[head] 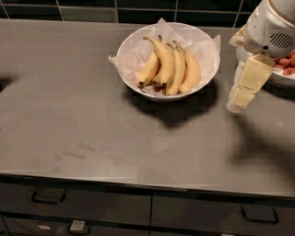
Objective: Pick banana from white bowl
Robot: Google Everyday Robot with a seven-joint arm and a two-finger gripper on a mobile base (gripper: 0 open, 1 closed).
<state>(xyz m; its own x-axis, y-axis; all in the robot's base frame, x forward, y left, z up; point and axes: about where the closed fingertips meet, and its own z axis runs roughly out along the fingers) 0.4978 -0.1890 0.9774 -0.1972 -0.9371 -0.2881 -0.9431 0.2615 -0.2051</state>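
The grey metal tabletop [92, 115] fills most of the view, with dark wall tiles [87, 4] along its back edge and drawers with dark handles [48, 198] under its front edge. The robot's white arm housing [272, 23] reaches in over the back right corner.

The white bowl [131, 83] stands near the back edge, a little right of the middle. It is lined with crinkled white paper [138, 48] whose corners poke out over the rim. A second white bowl [276, 82] holding red fruit [286, 64] sits at the right edge, partly hidden behind the arm.

The end effector [239, 99] hangs from the arm near the right edge, its cream-coloured tip pointing down and to the left, just beside the white bowl's right side but not touching it. It is wide apart.

The banana [166, 62] lies inside the white bowl, to the left of the end effector and clear of it. It is ripe yellow, long and gently curved, its brownish stem toward the back edge and its other end toward the front. It rests among other bananas [192, 69] of the same kind, all side by side and touching.
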